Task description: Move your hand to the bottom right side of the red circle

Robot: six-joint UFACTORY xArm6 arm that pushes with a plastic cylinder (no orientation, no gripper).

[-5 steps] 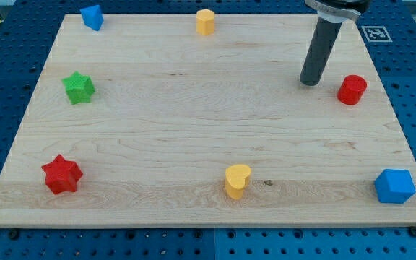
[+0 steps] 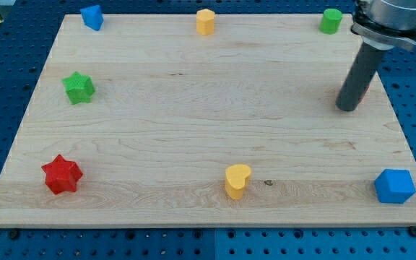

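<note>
You can barely see the red circle: the rod stands in front of it, leaving only thin red slivers at the rod's sides. The rod's upper part is cut off by the view's top edge.

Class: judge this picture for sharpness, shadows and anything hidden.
Camera view: evenly lit, sharp throughout, no glare; blocks such as the yellow heart cast only soft, short shadows; the rod, down to my tip, hides nearly all of the red circle.
</note>
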